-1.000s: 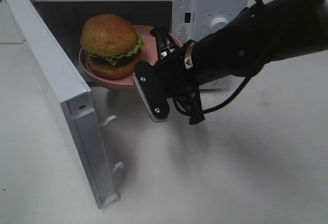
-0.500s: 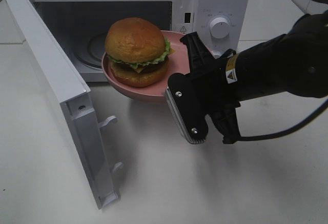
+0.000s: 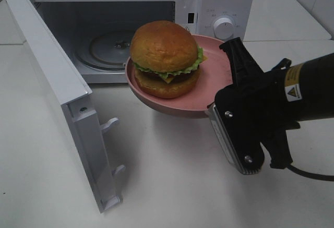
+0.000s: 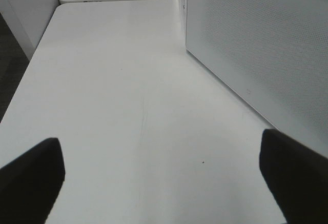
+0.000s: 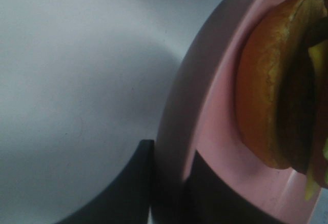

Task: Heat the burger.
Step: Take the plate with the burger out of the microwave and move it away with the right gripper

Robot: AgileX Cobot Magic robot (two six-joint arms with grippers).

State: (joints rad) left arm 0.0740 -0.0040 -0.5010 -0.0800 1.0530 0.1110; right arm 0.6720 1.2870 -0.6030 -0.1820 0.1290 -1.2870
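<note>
The burger (image 3: 166, 56), with a golden-brown bun, green lettuce and yellow cheese, sits on a round pink plate (image 3: 143, 90). My right gripper (image 3: 223, 90) is shut on the plate's right rim and holds it in the air, in front of the open microwave (image 3: 222, 3) and right of its cavity. In the right wrist view the plate rim (image 5: 174, 131) sits between my fingers (image 5: 128, 193), with the burger (image 5: 266, 90) beyond. My left gripper (image 4: 159, 183) is open and empty over the white table, beside the microwave door's outer face (image 4: 256, 44). It is outside the exterior view.
The microwave door (image 3: 52, 82) is swung wide open to the left front. The glass turntable (image 3: 107, 50) inside is bare. The control knob (image 3: 224, 28) is on the right panel. The white table (image 3: 167, 186) spreads in front.
The right gripper has carried the plate with the burger from the microwave's mouth out to the right and toward the front. The turntable has come into view.
</note>
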